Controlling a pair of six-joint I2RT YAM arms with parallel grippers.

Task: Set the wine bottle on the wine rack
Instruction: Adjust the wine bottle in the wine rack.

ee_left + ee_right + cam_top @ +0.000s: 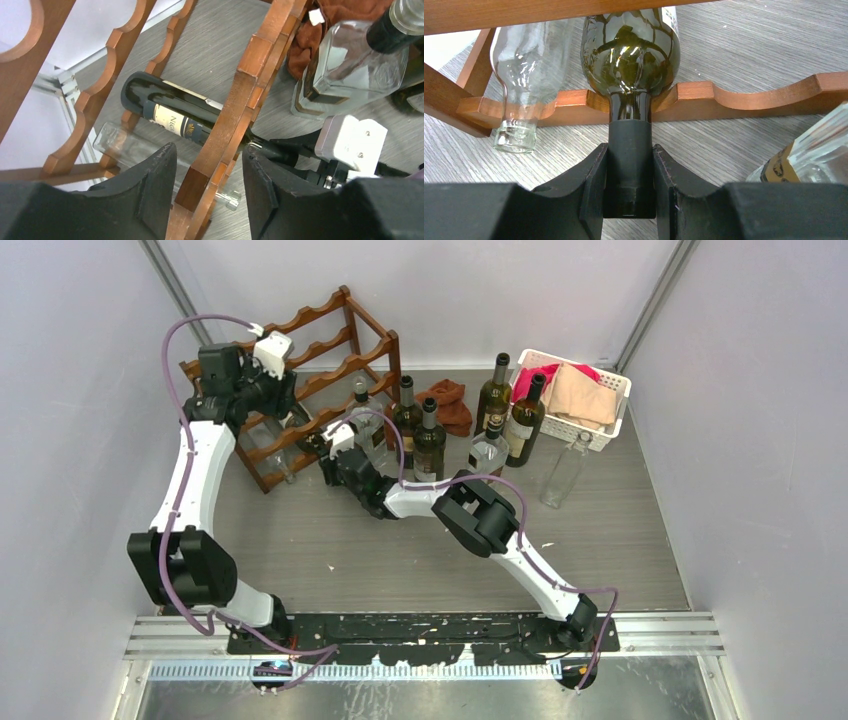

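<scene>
Found the wine bottle [631, 45] lying on its side in the bottom tier of the wine rack [252, 60], shoulder seated in a scallop of the front rail, neck sticking out past that rail, base toward the rear rail. Noted its label facing up in the left wrist view.

Confirmed the right gripper [630, 150] clamped on the bottle's dark-capped neck, one finger pressed against each side.

Recorded the left gripper [209, 152] above the rack with jaws parted, one finger on either side of an upper rail, nothing grasped. Could not judge pad contact with the wood.

Logged a clear bottle [516, 75] lying in the neighbouring scallop just beside the wine bottle, mouth also past the front rail.

Noted a square clear bottle [350, 65] upright on the table [400, 560] near the rack's end and close to the right gripper.

Listed farther right a cluster of upright dark bottles [430, 435], a crumpled brown cloth [450, 405] behind them, and a white basket [575, 430] holding pink and tan cloths.
</scene>
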